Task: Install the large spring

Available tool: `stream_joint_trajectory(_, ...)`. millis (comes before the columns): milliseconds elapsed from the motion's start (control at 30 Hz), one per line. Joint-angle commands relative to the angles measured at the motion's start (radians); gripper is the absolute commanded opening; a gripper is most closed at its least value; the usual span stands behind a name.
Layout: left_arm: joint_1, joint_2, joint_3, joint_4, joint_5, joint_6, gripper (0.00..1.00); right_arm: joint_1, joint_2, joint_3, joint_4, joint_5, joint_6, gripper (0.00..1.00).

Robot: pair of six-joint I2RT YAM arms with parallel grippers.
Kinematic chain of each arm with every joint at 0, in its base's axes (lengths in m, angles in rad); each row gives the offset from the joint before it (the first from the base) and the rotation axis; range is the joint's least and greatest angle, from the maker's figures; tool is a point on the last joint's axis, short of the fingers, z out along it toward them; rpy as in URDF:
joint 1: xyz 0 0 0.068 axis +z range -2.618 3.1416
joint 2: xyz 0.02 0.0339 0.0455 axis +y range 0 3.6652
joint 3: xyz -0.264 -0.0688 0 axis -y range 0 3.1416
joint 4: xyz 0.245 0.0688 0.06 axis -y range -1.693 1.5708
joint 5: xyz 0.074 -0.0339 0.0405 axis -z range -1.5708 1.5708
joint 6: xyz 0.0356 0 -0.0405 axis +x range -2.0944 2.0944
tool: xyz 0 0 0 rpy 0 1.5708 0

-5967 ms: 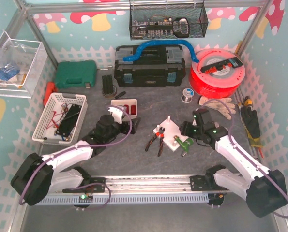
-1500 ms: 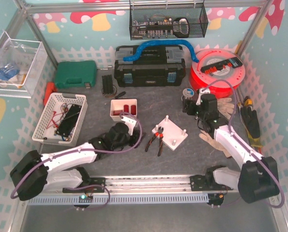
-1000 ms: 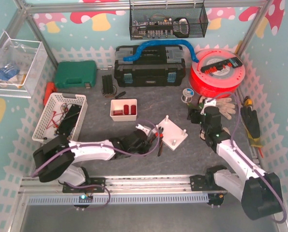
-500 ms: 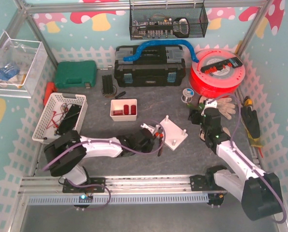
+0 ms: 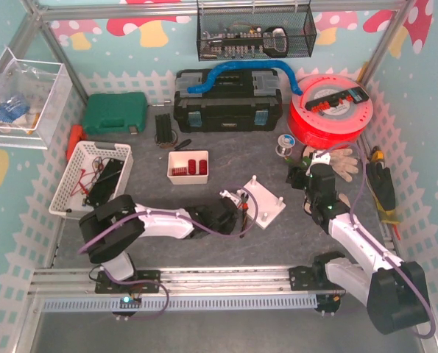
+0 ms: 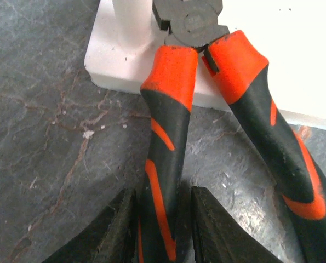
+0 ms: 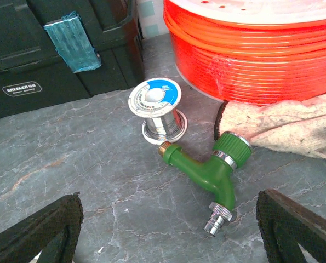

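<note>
Prep stage by the look: tool pickup, not the fitting itself. L claw [image 6: 164, 227] low over counter [image 6: 42, 137], set narrow, pads either side of one orange-black handle of pliers [image 6: 171, 98]. Thin dark gap on one side of that handle, so prob. not clamped yet. Pliers flat on counter, nose over edge of white peg plate [image 6: 294, 49], just beside a peg [image 6: 131, 22]; contact w/ peg not clear. Long axis of pliers in line w/ claw's reach, nose away, handles splayed back toward the wrist.

As for large spring: two made out in top view. No call possible on their pointing direction or long axis. Small white tray [image 5: 188, 166] w/ red coil springs behind the plate in top view.

R claw [image 7: 168, 227] spread wide, nothing held, hovering above green tap fitting [image 7: 206, 170]. Fitting on its side, near solder spool [image 7: 161, 109], its collar end just beside or touching glove [image 7: 294, 123]; red reel [image 7: 256, 49] behind.

Next, as a guess: close the last bit on that handle, squeeze firm, lift straight. Grip on one handle only, so likely swing or pivot of pliers about the pads; slow lift advisable, clear of the peg. After that, turn to spring before anything else.
</note>
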Motion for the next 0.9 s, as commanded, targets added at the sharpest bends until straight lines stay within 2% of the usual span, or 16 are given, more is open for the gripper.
stream_joint_trajectory(0, -0.016, 0.033, 0.034, 0.007, -0.036, 0.037, 0.30, 0.001, -0.002, -0.005, 0.019, 0.025, 0.010, 0.87)
stream_joint_trajectory(433, -0.036, -0.033, 0.024, 0.025, -0.016, 0.091, 0.01, 0.001, 0.013, -0.007, 0.026, 0.021, 0.015, 0.87)
stream_joint_trajectory(700, -0.046, -0.169, -0.004, 0.055, -0.040, 0.090, 0.00, 0.001, 0.013, -0.007, 0.025, 0.018, 0.019, 0.87)
stream_joint_trajectory(867, -0.043, -0.319, -0.044, 0.035, -0.177, -0.001, 0.00, 0.001, 0.013, -0.006, 0.023, 0.013, 0.022, 0.87)
